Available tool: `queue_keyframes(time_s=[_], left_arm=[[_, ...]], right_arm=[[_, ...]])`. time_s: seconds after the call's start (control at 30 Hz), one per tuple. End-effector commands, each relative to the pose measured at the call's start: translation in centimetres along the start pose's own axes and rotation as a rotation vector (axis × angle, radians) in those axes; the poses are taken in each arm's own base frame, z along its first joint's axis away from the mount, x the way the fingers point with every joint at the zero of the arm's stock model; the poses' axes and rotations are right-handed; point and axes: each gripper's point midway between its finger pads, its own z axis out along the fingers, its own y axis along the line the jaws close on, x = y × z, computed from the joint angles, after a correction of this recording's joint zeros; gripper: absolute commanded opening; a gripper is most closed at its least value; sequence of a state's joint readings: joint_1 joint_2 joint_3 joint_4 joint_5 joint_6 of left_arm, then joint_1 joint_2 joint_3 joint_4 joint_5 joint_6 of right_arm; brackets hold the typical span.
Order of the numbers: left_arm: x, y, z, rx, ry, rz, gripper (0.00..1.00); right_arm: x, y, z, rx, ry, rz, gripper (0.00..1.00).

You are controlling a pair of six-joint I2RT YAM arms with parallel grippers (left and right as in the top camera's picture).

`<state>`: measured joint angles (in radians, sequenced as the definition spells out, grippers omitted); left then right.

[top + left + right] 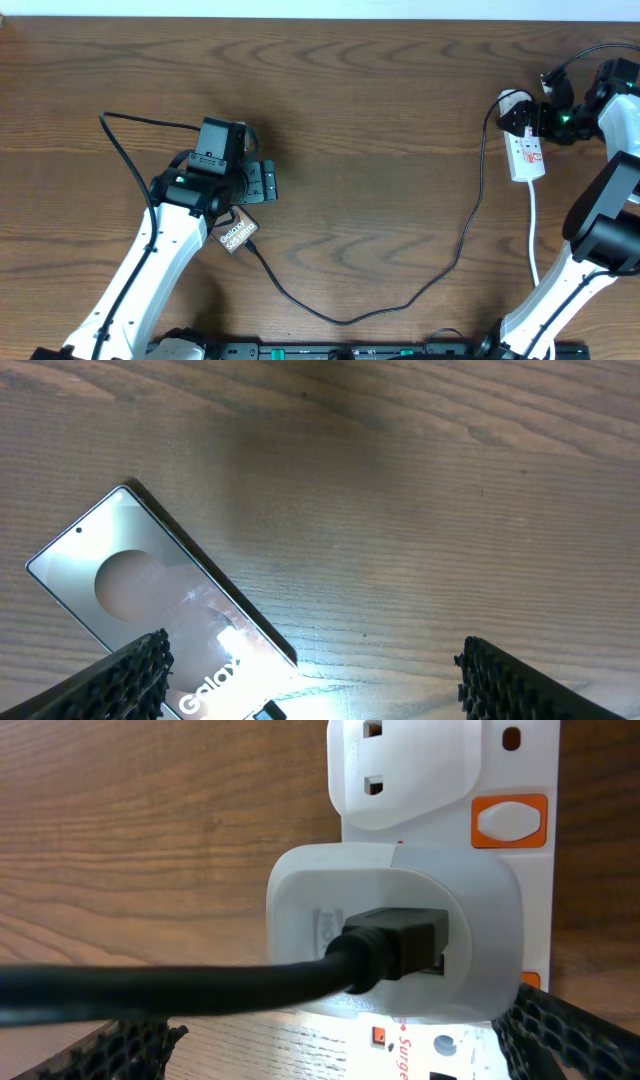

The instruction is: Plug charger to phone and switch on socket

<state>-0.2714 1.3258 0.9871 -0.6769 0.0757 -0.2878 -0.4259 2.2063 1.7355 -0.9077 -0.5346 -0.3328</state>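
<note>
Left claw (315, 685) hangs released over the phone (160, 590), which lies flat on the table (450, 480). My right claw (340, 1045) gapes wide over the socket (500, 780), gripping nothing. Its white adapter (300, 890) carries the charger (200, 985), whose cable reaches the phone's lettered end.
</note>
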Motion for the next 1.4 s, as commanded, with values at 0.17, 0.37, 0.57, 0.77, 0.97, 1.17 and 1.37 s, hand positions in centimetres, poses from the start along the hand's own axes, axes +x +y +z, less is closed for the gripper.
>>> queue_keyframes(time_s=[0.17,0.37,0.57,0.77,0.97,1.17,1.37], left_arm=[[-0.5,-0.3,-0.3,0.008,-0.01,-0.002,0.89],[-0.5,-0.3,-0.3,0.008,-0.01,-0.002,0.89],[-0.5,-0.3,-0.3,0.008,-0.01,-0.002,0.89],[-0.5,-0.3,-0.3,0.008,-0.01,-0.002,0.89],[-0.1,-0.2,-0.3,0.002,0.004,-0.002,0.9],[0.0,-0.1,-0.3,0.0,0.01,-0.002,0.89],[0.0,-0.1,-0.3,0.0,0.01,-0.002,0.89]], right_arm=[[0.0,1.4,0.5,-0.06,-0.002,-0.014,0.99],[1.0,1.5,1.3,-0.075,0.016,0.003,0.99],[1.6,2.1,1.6,-0.114,0.024,0.018,0.99],[1.4,2.7,1.6,-0.147,0.016,0.041,0.98],[2.0,3.3,1.9,-0.156,0.041,0.045,0.98],[3.0,3.9,2.9,-0.168,0.07,0.047,0.98],[4.5,4.4,3.8,-0.18,0.106,0.058,0.98]])
